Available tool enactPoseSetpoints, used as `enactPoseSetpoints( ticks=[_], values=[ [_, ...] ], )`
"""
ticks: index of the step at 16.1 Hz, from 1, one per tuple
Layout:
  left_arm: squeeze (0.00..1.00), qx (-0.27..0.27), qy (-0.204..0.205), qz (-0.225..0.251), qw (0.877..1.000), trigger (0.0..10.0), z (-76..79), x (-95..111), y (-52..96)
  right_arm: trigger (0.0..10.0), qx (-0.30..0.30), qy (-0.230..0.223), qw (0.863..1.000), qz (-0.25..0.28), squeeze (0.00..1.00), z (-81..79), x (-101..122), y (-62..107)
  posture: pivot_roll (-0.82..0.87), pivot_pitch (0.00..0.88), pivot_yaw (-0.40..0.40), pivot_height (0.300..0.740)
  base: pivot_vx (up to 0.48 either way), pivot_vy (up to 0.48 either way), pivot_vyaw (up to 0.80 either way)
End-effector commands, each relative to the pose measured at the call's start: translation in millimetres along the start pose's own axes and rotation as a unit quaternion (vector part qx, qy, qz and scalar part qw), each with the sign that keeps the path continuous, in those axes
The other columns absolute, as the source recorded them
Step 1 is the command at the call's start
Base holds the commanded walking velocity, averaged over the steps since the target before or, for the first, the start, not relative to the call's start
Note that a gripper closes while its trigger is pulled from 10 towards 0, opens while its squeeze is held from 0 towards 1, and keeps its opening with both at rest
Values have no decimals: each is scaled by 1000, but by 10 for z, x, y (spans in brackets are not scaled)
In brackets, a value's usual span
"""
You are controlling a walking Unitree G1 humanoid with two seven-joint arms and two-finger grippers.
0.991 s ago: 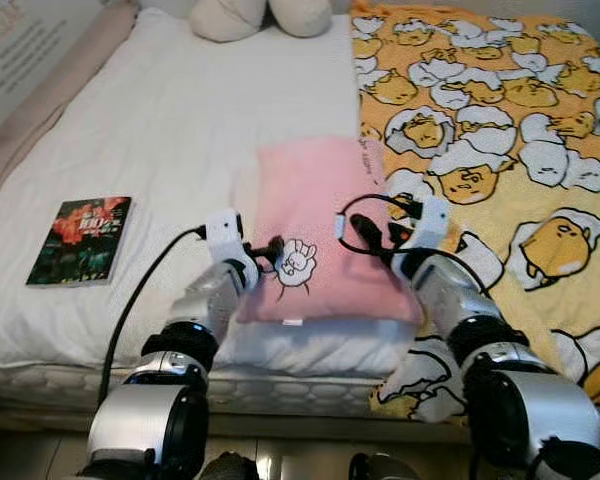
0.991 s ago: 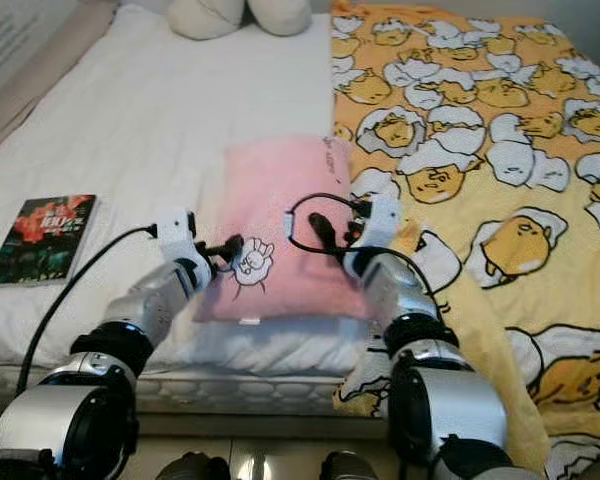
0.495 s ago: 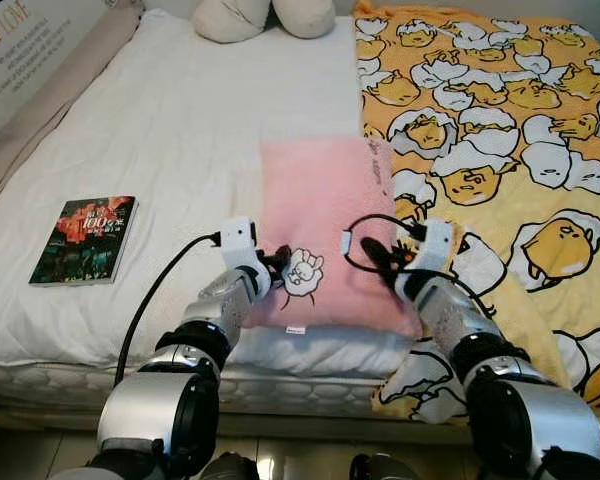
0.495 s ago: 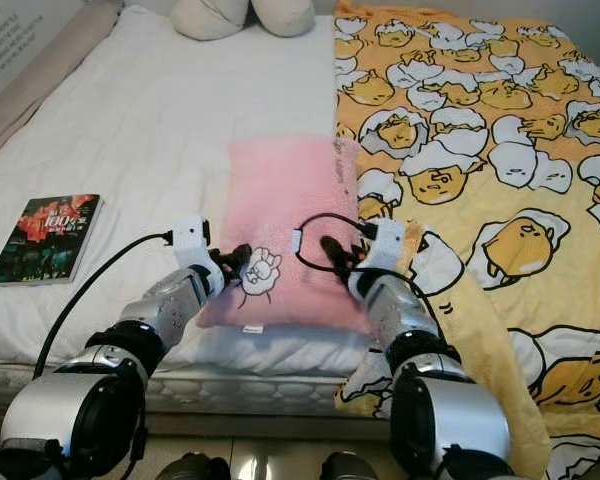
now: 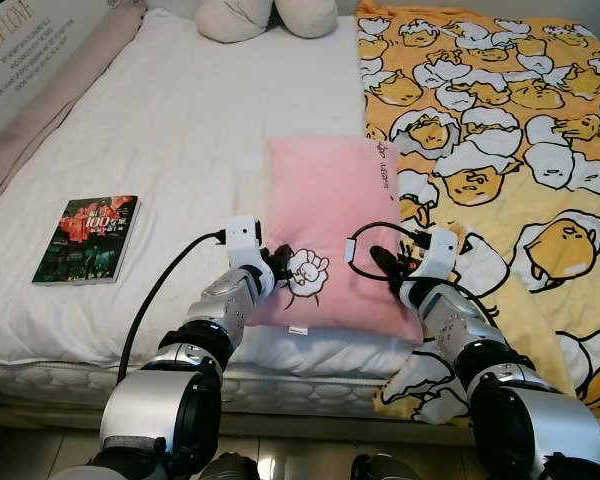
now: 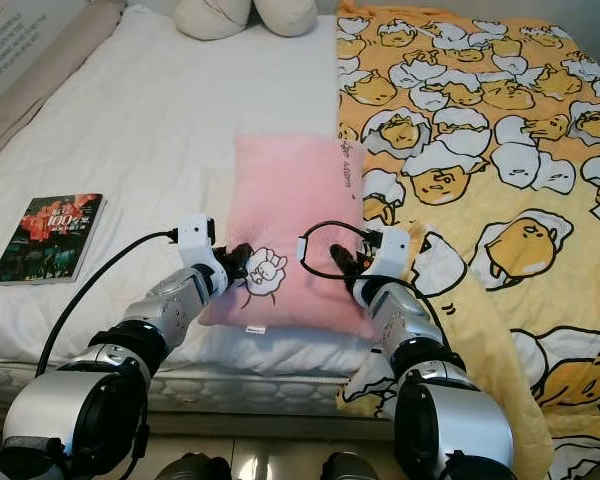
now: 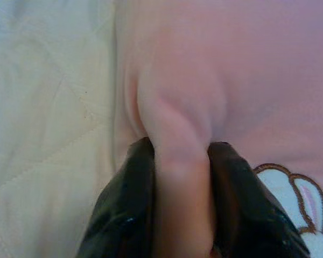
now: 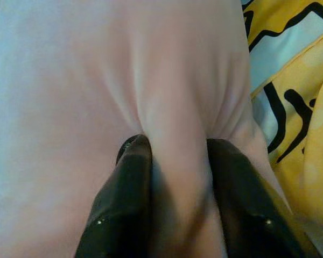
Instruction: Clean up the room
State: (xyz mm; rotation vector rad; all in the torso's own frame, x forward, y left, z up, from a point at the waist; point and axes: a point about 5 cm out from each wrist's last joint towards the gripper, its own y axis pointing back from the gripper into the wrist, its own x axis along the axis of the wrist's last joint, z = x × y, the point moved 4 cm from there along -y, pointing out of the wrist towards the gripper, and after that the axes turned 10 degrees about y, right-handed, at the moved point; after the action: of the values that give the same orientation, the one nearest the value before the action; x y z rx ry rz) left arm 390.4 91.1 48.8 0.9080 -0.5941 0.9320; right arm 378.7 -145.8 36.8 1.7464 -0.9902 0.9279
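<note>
Both end effectors pinch the pink pillow on the bed.

The pink pillow (image 5: 328, 225) lies on the white bed sheet (image 5: 170, 130), its right edge touching the yellow cartoon-print blanket (image 5: 500, 130). The left end effector (image 5: 277, 268) is clamped on a fold of the pillow's near left corner, beside the embroidered rabbit (image 5: 306, 270); its fingers (image 7: 124, 215) squeeze the fabric between them. The right end effector (image 5: 385, 266) grips a fold at the near right corner, with fingers (image 8: 126, 204) closed on pink cloth. A book (image 5: 85, 238) lies well apart on the sheet; two cream cushions (image 5: 265, 15) sit at the head of the bed.
</note>
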Motion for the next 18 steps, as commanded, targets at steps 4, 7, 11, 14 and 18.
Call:
enactPoseSetpoints(
  ticks=[4, 7, 11, 14, 18],
  values=[
    [0, 6, -7, -6, 1000, 0, -28, 0, 1, 0, -14, -4, 999, -37, 0, 65, -219, 58, -153, 94, 43, 740, 0, 0, 0],
    [0, 6, -7, -6, 1000, 0, -28, 0, 1, 0, -14, -4, 999, -37, 0, 65, -219, 58, -153, 94, 43, 740, 0, 0, 0],
    [0, 6, -7, -6, 1000, 0, -28, 0, 1, 0, -14, -4, 999, -37, 0, 65, -219, 58, -153, 94, 43, 740, 0, 0, 0],
    [0, -28, -33, 72, 996, 0, 112, 322, 3, 0, -4, 33, 999, -6, 0, -6, -71, 23, -157, 18, 42, 740, 0, 0, 0],
    [0, -119, -123, 239, 956, 0, 560, 1273, 204, 0, 13, 109, 985, 132, 0, -257, 832, -56, -147, 0, 59, 740, 0, 0, 0]
  ],
)
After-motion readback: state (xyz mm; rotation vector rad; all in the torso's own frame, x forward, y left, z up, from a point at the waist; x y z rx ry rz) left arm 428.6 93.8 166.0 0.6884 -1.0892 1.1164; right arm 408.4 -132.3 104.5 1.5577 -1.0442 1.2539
